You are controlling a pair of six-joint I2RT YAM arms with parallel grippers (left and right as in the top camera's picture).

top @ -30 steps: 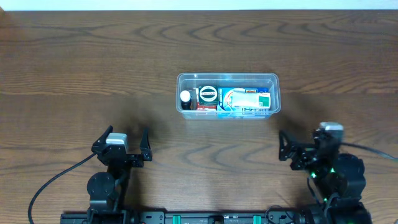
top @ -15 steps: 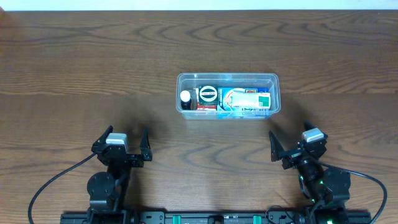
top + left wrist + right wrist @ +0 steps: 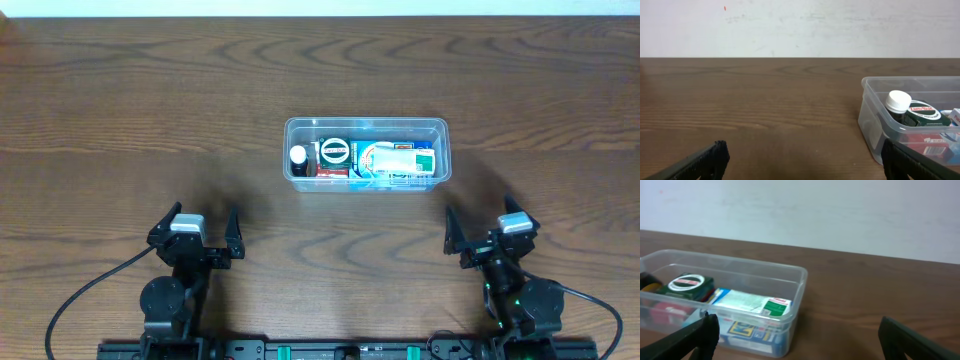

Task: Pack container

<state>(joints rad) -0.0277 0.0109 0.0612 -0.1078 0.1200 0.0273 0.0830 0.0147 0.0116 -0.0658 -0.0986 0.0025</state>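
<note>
The clear plastic container (image 3: pixel 366 124) sits at the table's middle, holding a white-capped bottle (image 3: pixel 298 156), a green box (image 3: pixel 334 153) and white, blue and red packets (image 3: pixel 398 162). It also shows in the left wrist view (image 3: pixel 875 125) at the right and in the right wrist view (image 3: pixel 790 287) at the left. My left gripper (image 3: pixel 198 233) is open and empty, near the front edge, left of the container. My right gripper (image 3: pixel 478 240) is open and empty, near the front edge, right of the container.
The dark wooden table (image 3: pixel 120 110) runs to a white wall at the back (image 3: pixel 800 25). Cables run from both arm bases at the front edge.
My right gripper has turned to face the container. The left arm and the container have not moved.
</note>
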